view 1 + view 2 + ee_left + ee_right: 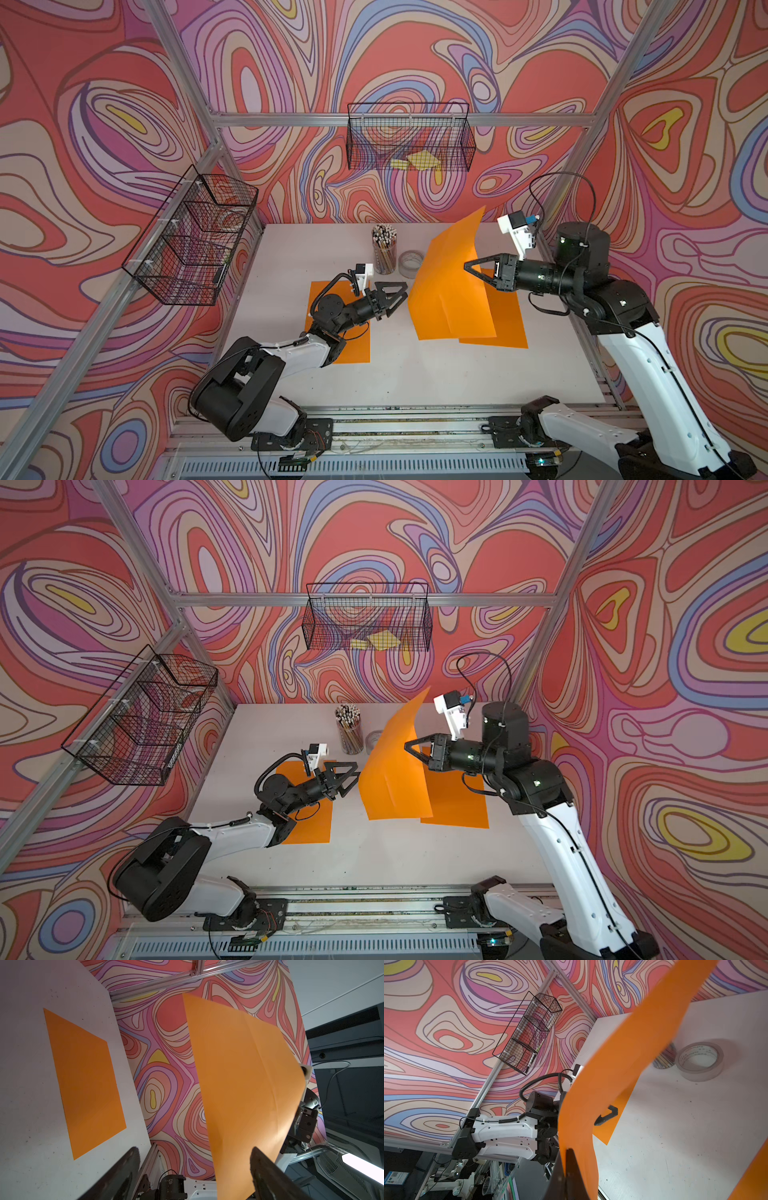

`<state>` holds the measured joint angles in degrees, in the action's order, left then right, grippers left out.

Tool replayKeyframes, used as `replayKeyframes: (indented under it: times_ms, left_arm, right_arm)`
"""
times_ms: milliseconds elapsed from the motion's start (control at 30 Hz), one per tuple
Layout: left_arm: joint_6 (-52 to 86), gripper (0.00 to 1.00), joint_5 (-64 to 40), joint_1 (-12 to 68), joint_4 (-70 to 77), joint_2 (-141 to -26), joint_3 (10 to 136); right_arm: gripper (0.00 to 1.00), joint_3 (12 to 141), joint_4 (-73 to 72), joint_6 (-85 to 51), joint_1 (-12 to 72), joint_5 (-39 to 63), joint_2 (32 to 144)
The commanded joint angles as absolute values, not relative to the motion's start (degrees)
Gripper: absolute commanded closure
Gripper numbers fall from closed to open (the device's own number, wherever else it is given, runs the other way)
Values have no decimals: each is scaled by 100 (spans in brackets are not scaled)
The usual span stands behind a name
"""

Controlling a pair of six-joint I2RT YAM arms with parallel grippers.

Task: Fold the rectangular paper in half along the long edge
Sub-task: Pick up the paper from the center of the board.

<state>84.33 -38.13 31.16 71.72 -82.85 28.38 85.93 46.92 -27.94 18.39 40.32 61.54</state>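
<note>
tape roll (408, 266) half behind lifted paper (449, 286), yellow basket items (419, 161) indistinct

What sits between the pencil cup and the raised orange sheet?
A tape roll, beside the pencil cup and partly hidden by the raised orange sheet, in both top views.

Clutter on table (415, 374) and walls, none of it in play.
Pencil cup (384, 251) stood upright near the back edge, tape roll (406, 264) just beside it, lying flat. Back-wall wire basket (409, 137) held yellow notes (420, 160); the left-wall wire basket (195, 241) hung well apart.
</note>
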Motion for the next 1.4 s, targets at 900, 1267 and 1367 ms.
replayKeyframes:
  times_ms: [900,1267,1367]
  left_arm:
    - [10782,14,-5207,2830,7607,-9183,4494]
    - [10913,13,-5266,2753,7609,-9187,4373]
    - [10906,13,-5249,2758,7611,-9239,4351]
  right_arm:
    - [100,8428,3344,-2942,1811,4729,5939]
    - [100,8679,3744,-2592,1811,4230,5596]
    - [100,8800,4012,-2481,1811,4034,5522]
